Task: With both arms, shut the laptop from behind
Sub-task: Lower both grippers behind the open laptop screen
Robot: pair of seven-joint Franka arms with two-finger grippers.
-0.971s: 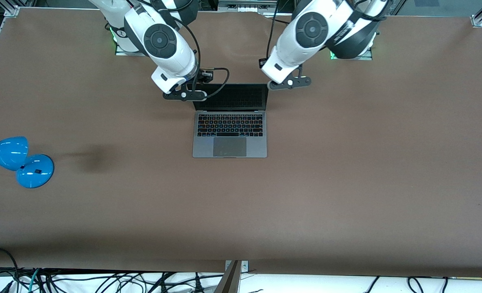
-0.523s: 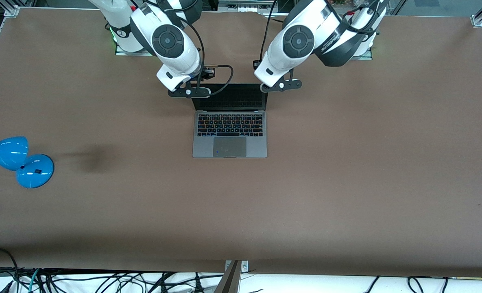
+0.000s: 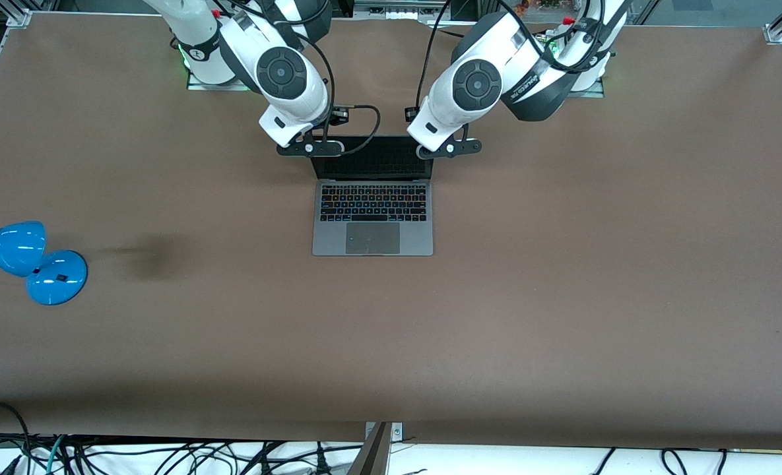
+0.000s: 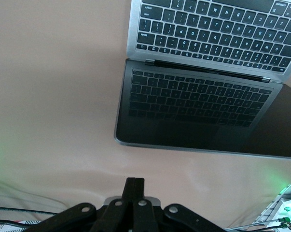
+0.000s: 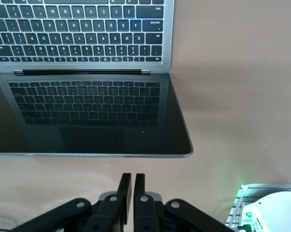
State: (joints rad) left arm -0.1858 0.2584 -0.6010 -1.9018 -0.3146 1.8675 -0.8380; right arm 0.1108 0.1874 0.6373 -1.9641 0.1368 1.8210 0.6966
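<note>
The laptop [image 3: 372, 224] lies open in the middle of the brown table, its black screen tilted back toward the robots' bases. My left gripper [image 3: 449, 148] is shut and empty, over the screen's top corner toward the left arm's end. In the left wrist view its fingertips [image 4: 134, 186] are pressed together, a little short of the lid's top edge [image 4: 198, 147]. My right gripper [image 3: 310, 148] is shut and empty over the other top corner. In the right wrist view its fingertips [image 5: 131, 181] stand just short of the lid's edge [image 5: 87, 154].
A blue desk lamp [image 3: 28, 260] stands near the table's edge at the right arm's end. Loose black cables [image 3: 166, 455] hang below the table's edge nearest the front camera. The arms' bases [image 3: 212, 79] stand along the edge farthest from it.
Both grippers have moved inward toward each other, from beside the laptop's screen to over its top corners. The laptop has not moved.
</note>
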